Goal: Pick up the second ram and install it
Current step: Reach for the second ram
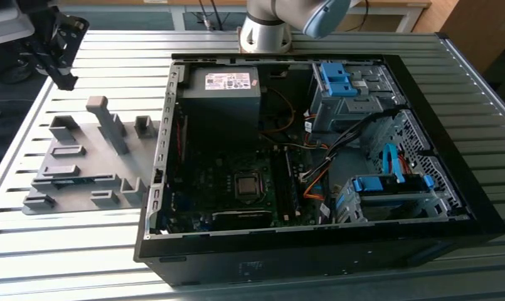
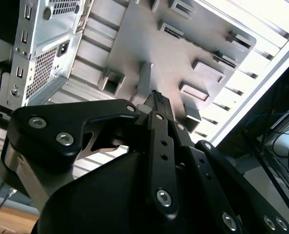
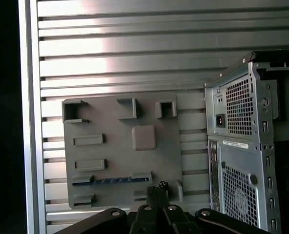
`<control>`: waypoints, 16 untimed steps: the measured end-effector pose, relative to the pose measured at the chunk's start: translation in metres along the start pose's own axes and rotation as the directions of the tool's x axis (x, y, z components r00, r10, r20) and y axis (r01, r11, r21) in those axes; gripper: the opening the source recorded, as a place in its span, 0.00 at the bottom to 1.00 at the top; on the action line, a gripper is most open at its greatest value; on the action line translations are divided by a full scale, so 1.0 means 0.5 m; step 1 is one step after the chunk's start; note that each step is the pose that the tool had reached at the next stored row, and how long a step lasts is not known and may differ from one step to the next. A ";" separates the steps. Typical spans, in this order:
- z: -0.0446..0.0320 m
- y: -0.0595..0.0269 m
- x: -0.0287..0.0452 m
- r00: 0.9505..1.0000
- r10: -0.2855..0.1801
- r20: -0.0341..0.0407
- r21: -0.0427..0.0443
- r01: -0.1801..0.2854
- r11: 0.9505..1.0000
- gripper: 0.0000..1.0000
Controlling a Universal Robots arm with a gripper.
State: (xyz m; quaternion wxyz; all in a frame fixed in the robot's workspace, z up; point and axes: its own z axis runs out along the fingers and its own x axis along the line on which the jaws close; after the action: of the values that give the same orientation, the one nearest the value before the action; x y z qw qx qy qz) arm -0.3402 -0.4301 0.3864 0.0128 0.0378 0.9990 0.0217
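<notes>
- The second ram (image 1: 68, 181) (image 3: 113, 180): you see a long thin dark blue strip, edge-up, so its chips don't show.
- It sits on the grey holder plate (image 1: 93, 147) (image 3: 110, 131) (image 2: 169, 63), near the plate's edge, with a low holder block (image 3: 82, 180) at each end. It is not picked up.
- In the exterior view, that's about 9 o'clock from the open PC case (image 1: 319, 257) (image 3: 242, 146) (image 2: 42, 48).
- Gripper (image 1: 66, 80) (image 3: 159, 187) (image 2: 157, 96): fingertips pressed together, nothing between them.
- In the exterior view it hangs at about 12 o'clock from the ram, well apart and high over the slatted table (image 1: 68, 251) (image 3: 134, 48).
- In the first wrist view the tips look close to the stick's end, but depth there isn't readable.
- Obstacles on the plate: a tall post (image 1: 110, 125) at about 1 o'clock from the ram, and more low blocks at 12 o'clock. You have nothing tall right beside the stick.
- Case side wall is at 3 o'clock from the plate, near it; the first wrist view shows a strip of bare slats between them.
- You have bare slats at 6 o'clock from the plate; the table edge runs close at 9 o'clock.
- Inside the case, long dark slots (image 1: 284, 188) run at 3 o'clock from the processor socket (image 1: 249, 186), with cables (image 1: 315, 179) just beside them. You can't tell what the slots hold.
</notes>
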 end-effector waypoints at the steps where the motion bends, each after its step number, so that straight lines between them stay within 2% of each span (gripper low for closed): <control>1: 0.000 -0.003 0.002 1.000 0.000 0.000 0.000 0.000 1.000 0.11; 6: -0.001 -0.019 0.019 1.000 0.000 0.000 0.000 0.000 1.000 0.11; 16: -0.002 -0.030 0.078 1.000 0.000 0.000 0.000 0.000 1.000 0.11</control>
State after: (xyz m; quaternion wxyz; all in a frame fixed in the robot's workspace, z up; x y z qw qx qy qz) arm -0.3804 -0.4421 0.3856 0.0128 0.0379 0.9990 0.0217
